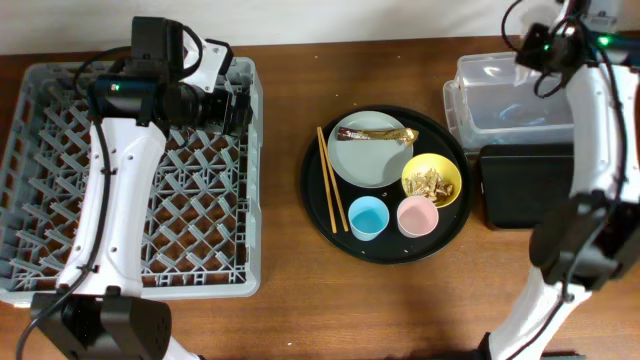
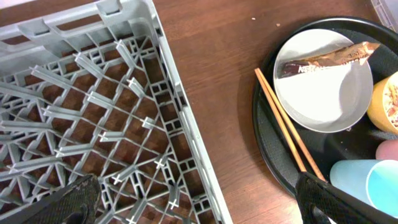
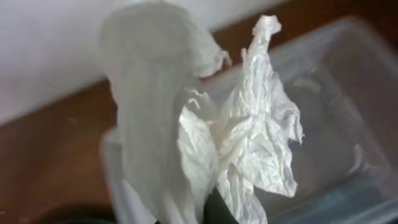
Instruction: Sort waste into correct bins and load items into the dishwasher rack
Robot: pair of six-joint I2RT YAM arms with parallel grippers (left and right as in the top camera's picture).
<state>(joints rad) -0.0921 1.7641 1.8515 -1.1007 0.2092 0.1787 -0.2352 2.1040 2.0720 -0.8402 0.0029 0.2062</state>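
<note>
My right gripper (image 3: 214, 208) is shut on the crumpled white tissue (image 3: 249, 130) and holds it above the clear tub (image 3: 348, 124), which stands at the back right (image 1: 500, 95). The shallow black tray (image 1: 525, 185) lies in front of the tub. My left gripper (image 2: 202, 205) is open and empty above the right edge of the grey dishwasher rack (image 1: 60, 150), near its far corner. The plate (image 1: 368, 150) carries the brown-gold wrapper (image 1: 378, 134). The yellow bowl (image 1: 432, 180) holds tan scraps. The blue cup (image 1: 367, 217) and pink cup (image 1: 417, 215) stand beside it.
The plate, bowl and cups sit on a large round black tray (image 1: 320, 205) at the table's middle. Two wooden chopsticks (image 1: 331, 178) lie along the tray's left side. Bare wood shows between the rack and the round tray.
</note>
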